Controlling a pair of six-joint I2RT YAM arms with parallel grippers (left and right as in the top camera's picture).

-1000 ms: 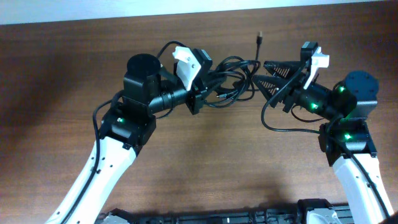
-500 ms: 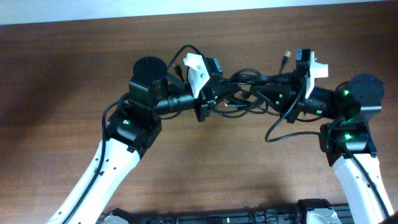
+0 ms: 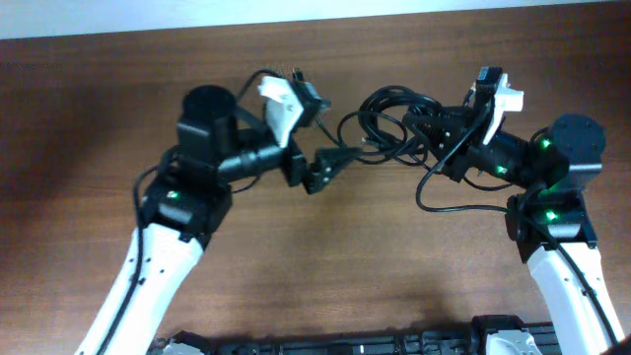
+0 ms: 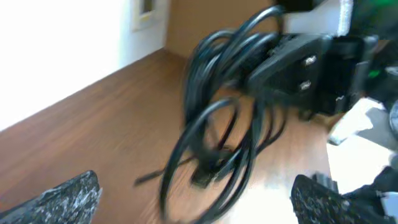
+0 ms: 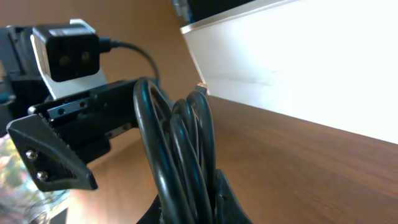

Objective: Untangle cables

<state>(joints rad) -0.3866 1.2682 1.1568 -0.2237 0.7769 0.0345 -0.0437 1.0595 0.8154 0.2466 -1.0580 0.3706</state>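
A tangled bundle of black cables [image 3: 387, 126] hangs off the table between the two arms. My right gripper [image 3: 435, 133] is shut on the bundle's right side. In the right wrist view the cables [image 5: 181, 143] run packed between its jaws, and the right gripper [image 5: 200, 202] pinches them. My left gripper [image 3: 335, 161] stands open just left of the bundle, clear of it. In the left wrist view the cables [image 4: 219, 134] dangle in loops ahead of the left gripper [image 4: 196, 202], whose wide-apart fingertips [image 4: 68, 199] hold nothing.
The brown wooden table [image 3: 325, 266] spreads under both arms. A pale wall [image 3: 148, 15] borders its far edge. A thin black cable loop [image 3: 439, 202] hangs below the right wrist. Dark equipment [image 3: 345, 345] lines the near edge.
My left gripper has opened, let go of the cables and drawn back to the left. My right gripper has shut on the bundle and holds it alone.
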